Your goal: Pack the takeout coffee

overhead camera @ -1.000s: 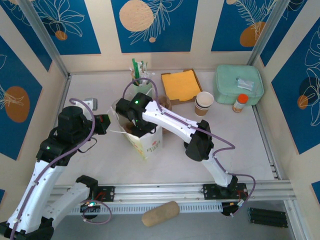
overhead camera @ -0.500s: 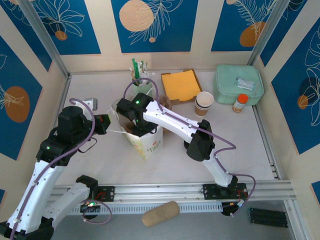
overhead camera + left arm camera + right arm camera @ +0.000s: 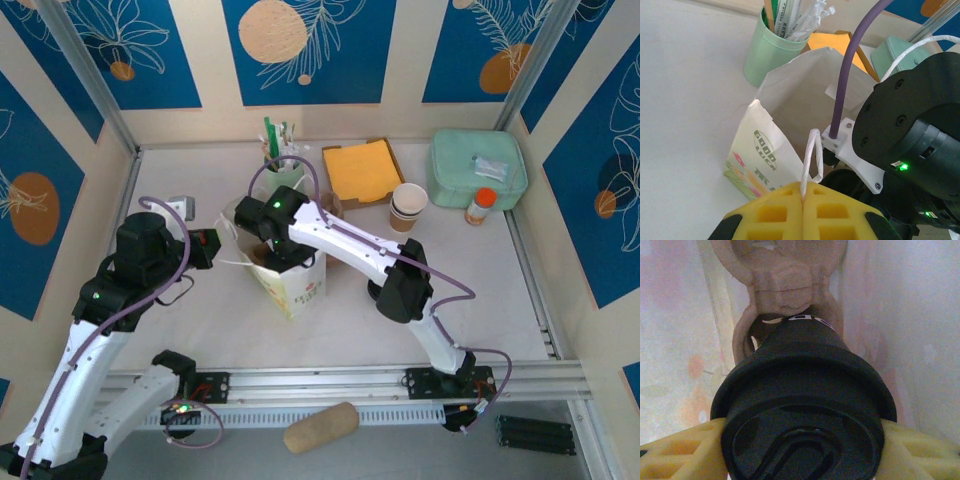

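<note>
At the middle of the table (image 3: 480,300) a white paper bag (image 3: 290,280) stands upright with its mouth open, green print on its side. The right arm reaches over from the right and bends down into the bag. Inside, the right gripper (image 3: 802,430) has its yellow fingers (image 3: 680,450) spread partway, one on each side of the coffee cup (image 3: 802,390), pressed against the sides of the round black lid. The cup is upright between the bag's pale walls, held down inside the bag; whether it touches the bottom I cannot tell. Behind it, deeper in the bag, is a tan moulded piece (image 3: 780,275) whose kind I cannot make out.

Just left of the bag, the left gripper (image 3: 803,192) has its yellow fingers (image 3: 775,215) pressed fully together, pinching the bag's white twisted handle (image 3: 811,150), which rises as a narrow loop from between them.

Behind the bag is a green holder (image 3: 285,172) of straws and sticks. To its right lie a tray of orange napkins (image 3: 362,170), a stack of lidless cups (image 3: 408,208), a mint-green box (image 3: 478,168) and a small orange-capped bottle (image 3: 481,206).
</note>
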Robot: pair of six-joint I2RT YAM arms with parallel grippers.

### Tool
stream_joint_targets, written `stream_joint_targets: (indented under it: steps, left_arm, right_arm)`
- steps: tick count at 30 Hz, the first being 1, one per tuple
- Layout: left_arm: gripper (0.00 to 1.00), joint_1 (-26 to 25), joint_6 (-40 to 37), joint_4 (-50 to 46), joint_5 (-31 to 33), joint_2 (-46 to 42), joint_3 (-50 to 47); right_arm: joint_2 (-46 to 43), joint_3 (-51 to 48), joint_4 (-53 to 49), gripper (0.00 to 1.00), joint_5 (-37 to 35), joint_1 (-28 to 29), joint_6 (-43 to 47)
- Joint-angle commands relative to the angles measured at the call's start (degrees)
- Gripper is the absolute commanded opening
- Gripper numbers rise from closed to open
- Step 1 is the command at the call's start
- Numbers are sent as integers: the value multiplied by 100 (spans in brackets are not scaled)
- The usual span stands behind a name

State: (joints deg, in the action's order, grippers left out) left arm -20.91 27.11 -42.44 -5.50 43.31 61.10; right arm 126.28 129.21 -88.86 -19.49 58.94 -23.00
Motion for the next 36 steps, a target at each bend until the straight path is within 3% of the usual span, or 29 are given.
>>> stream_joint_targets:
  steps: [1, 36]
  left_arm:
    - [0, -19, 33, -19, 145, -15, 7]
    - [0, -20, 92, 0, 110, 10, -11]
  right_arm:
    - [-145, -190, 62, 46, 40, -67, -112]
    - [-384, -932, 763, 46, 359, -164, -125]
